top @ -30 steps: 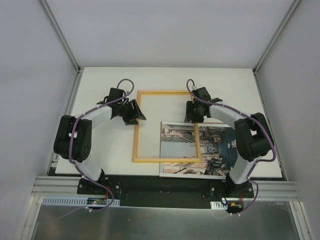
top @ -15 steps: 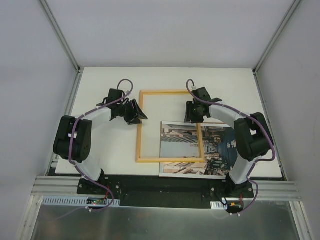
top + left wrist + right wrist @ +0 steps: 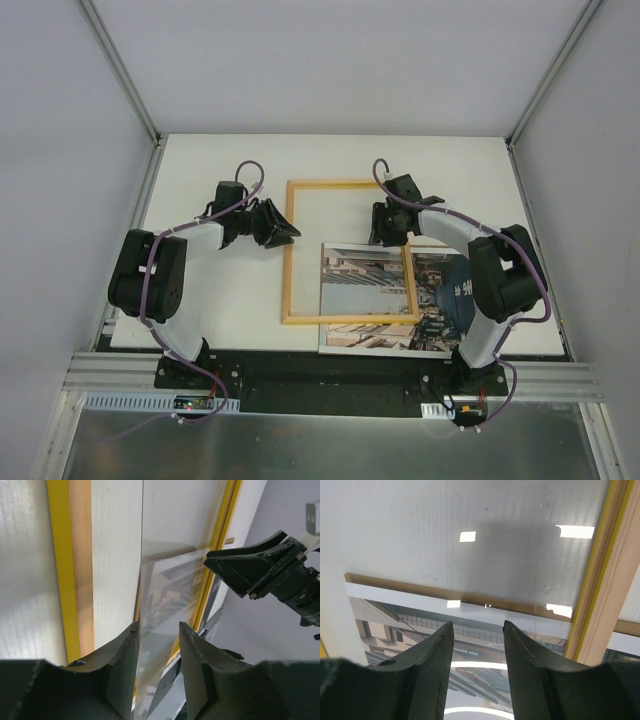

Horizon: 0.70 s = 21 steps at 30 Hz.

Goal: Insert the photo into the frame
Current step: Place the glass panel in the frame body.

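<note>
The frame (image 3: 350,319) lies flat on the white table, wood-coloured back up, its near right corner overlapping the photo (image 3: 440,300). The photo lies picture side up at the table's near right. My left gripper (image 3: 288,230) is at the frame's left bar, turned on its side. In the left wrist view its jaws (image 3: 157,625) stand apart, with the edge of the frame's clear pane between them and a yellow-and-wood bar (image 3: 80,555) beside it. My right gripper (image 3: 385,238) hovers open (image 3: 478,624) over the pane near the right bar (image 3: 602,580), above the photo's far edge (image 3: 385,612).
A thin brown strip (image 3: 420,587) runs along the photo's far border. White enclosure walls stand on three sides of the table. A metal rail (image 3: 320,375) with both arm bases runs along the near edge. My right arm's wrist (image 3: 265,570) shows in the left wrist view.
The frame has slid to the right, further over the photo, with my left gripper moving right alongside its left bar. The left jaws have narrowed. My right gripper has not moved.
</note>
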### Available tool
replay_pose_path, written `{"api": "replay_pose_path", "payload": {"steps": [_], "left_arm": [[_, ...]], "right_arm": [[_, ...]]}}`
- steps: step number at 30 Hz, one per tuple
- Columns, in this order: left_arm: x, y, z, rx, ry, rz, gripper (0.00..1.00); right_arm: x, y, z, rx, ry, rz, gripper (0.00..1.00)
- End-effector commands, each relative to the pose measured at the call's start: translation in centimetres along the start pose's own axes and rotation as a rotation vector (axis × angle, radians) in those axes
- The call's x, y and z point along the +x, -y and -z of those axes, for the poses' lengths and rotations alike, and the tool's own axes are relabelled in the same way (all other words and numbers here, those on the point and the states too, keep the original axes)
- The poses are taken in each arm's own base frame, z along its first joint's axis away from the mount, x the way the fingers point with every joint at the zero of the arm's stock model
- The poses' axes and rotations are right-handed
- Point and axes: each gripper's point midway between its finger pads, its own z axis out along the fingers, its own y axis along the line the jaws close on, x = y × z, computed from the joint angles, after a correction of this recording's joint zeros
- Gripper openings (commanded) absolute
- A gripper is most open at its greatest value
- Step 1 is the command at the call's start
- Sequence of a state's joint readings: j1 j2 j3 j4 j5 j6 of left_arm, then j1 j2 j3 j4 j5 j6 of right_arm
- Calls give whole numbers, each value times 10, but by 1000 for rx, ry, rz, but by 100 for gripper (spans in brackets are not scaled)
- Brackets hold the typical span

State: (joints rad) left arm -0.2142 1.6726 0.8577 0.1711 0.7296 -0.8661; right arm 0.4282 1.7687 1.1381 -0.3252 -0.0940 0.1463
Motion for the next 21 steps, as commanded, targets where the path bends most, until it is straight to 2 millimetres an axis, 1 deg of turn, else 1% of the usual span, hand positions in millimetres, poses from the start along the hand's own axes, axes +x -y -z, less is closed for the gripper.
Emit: {"api": "replay_pose_path", "payload": {"steps": [1, 13, 21], "left_arm": [[-3, 19, 0, 110, -14, 26, 34], [-1, 23, -3, 143, -33, 64, 30], [3, 27, -9, 137, -53, 72, 30]], "right_arm": [[-7, -7, 6, -20, 32, -3, 47], [-8, -8, 8, -23, 38, -4, 47], [-9, -8, 12, -26, 51, -1, 47]]}}
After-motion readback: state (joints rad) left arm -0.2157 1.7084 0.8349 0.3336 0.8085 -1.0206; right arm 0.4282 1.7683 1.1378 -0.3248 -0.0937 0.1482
